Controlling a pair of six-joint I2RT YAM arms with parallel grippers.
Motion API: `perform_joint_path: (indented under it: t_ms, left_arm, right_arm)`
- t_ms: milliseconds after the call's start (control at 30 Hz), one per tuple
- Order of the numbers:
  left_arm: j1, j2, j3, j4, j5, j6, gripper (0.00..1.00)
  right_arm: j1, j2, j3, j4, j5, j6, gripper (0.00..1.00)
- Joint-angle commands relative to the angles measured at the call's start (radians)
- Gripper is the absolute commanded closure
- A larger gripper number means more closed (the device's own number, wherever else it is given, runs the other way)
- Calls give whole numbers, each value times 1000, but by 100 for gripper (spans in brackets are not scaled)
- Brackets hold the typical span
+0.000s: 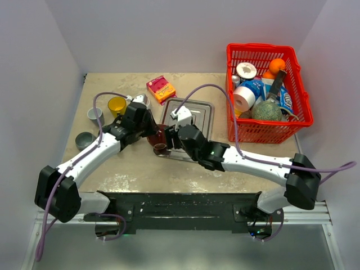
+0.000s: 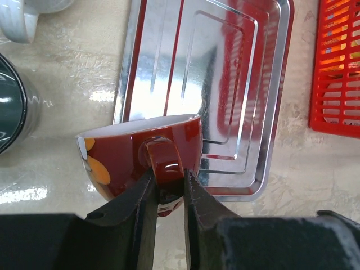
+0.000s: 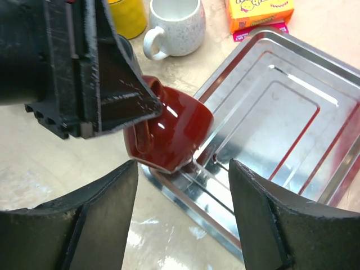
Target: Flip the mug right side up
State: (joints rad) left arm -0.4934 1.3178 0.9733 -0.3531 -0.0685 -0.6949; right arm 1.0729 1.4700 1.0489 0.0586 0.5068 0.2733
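Beige surface (image 1: pixel 135 174), white walls: left claw (image 2: pixel 167 185) pinched tight on the red mug (image 2: pixel 129 152) by its handle (image 2: pixel 164 163), mug tipped at the tray's (image 1: pixel 201 112) near-left corner; right claw (image 3: pixel 183 171) spread wide, empty. Mid-flip, I'd say. Next it needs rolling rim-up, then setting down gently

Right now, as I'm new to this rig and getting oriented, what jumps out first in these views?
A dark red mug, tipped sideways at the steel tray's near left edge, its handle pinched in the left jaws while the right jaws stand open beside it. At the far right, a bright red basket heaped with assorted items.
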Motion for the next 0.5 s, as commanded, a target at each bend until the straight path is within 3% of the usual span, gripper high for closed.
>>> perform_joint_path:
  t_ms: [0,467]
  left_arm:
    - [1,-89,4,143,-22,57,100]
    - [1,-287,-114,244,-27,225,100]
  right_arm:
    - [1,-76,-52,-49,32,116,31]
    - [-11,30,16,-365,-39,420,34]
